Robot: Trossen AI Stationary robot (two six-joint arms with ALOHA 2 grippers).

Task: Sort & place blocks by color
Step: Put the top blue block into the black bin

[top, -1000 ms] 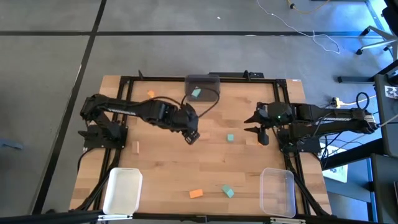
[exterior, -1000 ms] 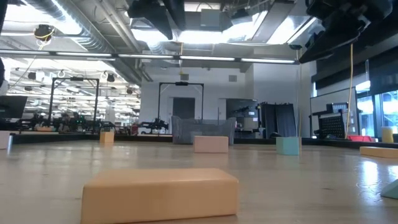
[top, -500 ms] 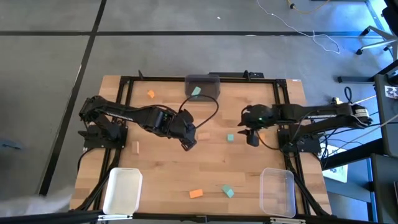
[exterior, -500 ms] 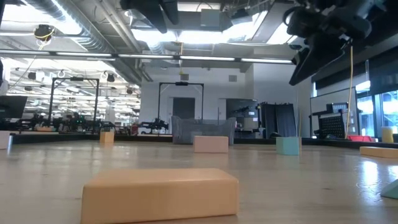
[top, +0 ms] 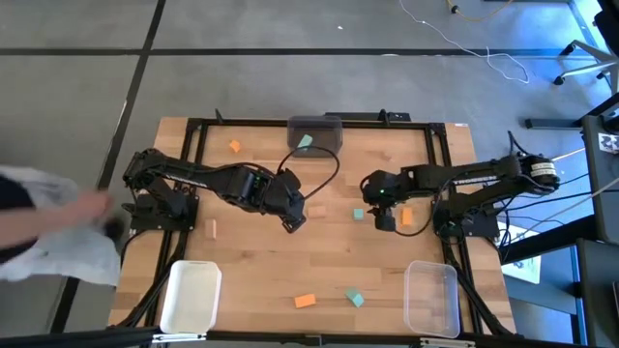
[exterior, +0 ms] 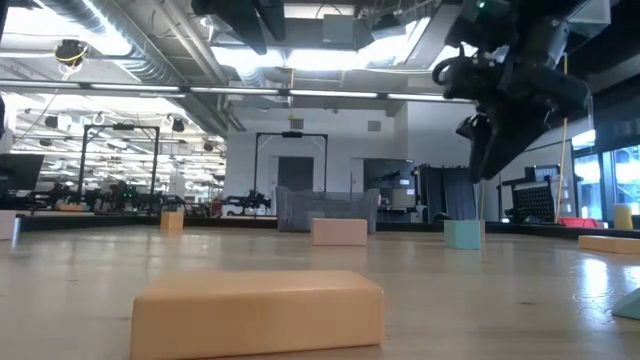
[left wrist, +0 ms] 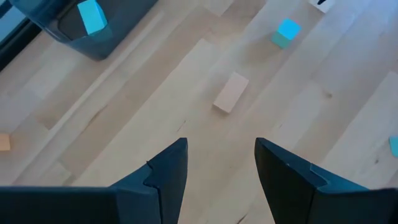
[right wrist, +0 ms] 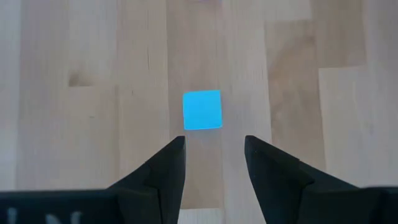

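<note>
**Right arm hung over teal block as sorting stood unfinished**

From overhead, the right gripper (top: 383,221) reached toward mid-table, just beside a teal block (top: 359,214), with an orange block (top: 406,218) lying close by under the arm. The left gripper (top: 293,218) sat near the table's (top: 251,266) centre, holding nothing. A second teal block (top: 306,142) lay inside the grey bin (top: 315,131) at the far edge. Loose pieces were scattered well apart: an orange block (top: 235,147) near the far left, a tan block (top: 213,228) by the left arm's base, and an orange block (top: 305,301) and a teal block (top: 355,297) between the white bin (top: 190,296) and the clear bin (top: 431,298) at the near edge. A blurred person (top: 48,237) in light clothing stood off the table's left side.

At table height, an orange block (exterior: 258,311) filled the foreground, a tan block (exterior: 339,232) and a teal block (exterior: 463,234) stood farther back, and the right arm (exterior: 510,85) hung above the teal one, clear of the wood.

The left wrist camera showed its fingers (left wrist: 166,174) spread and empty above a tan block (left wrist: 231,92), with the grey bin (left wrist: 74,31) and its teal block (left wrist: 91,15) beyond.

The right wrist camera showed its fingers (right wrist: 163,174) parted and empty, the teal block (right wrist: 202,110) lying on the wood ahead of the gap between them.
</note>
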